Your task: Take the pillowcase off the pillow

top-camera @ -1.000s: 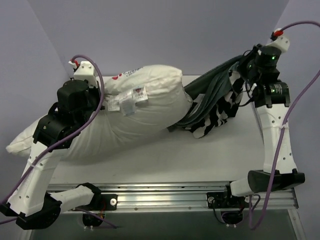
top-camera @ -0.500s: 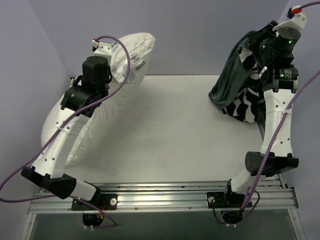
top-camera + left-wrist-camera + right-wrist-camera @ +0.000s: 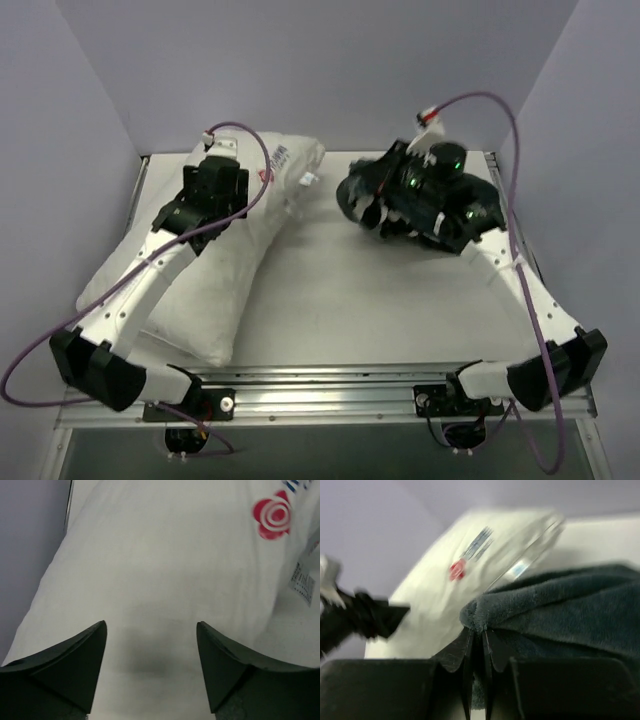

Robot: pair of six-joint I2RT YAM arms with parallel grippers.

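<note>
The bare white pillow [image 3: 200, 290] lies slantwise on the left half of the table, its red round logo [image 3: 272, 515] and tag [image 3: 302, 582] at the far end. My left gripper [image 3: 151, 625] hovers just above the pillow [image 3: 165, 570], open, with nothing between its fingers. The pillowcase [image 3: 372, 195] is off the pillow, bunched in a dark grey-teal heap at the table's far middle. My right gripper [image 3: 477, 630] is shut on a folded edge of the pillowcase [image 3: 560, 610]. The pillow [image 3: 470, 565] shows blurred behind it.
The white table [image 3: 380, 300] has a metal rail [image 3: 330, 385] along its near edge. Purple walls close in the left, far and right sides. The table's left edge [image 3: 67, 510] runs close beside the pillow. The right arm's cable [image 3: 505, 130] loops over the far right.
My left gripper has opened and let go of the pillow, which now lies flat on the left. The right arm swung down and inward, carrying the pillowcase to the far middle.
</note>
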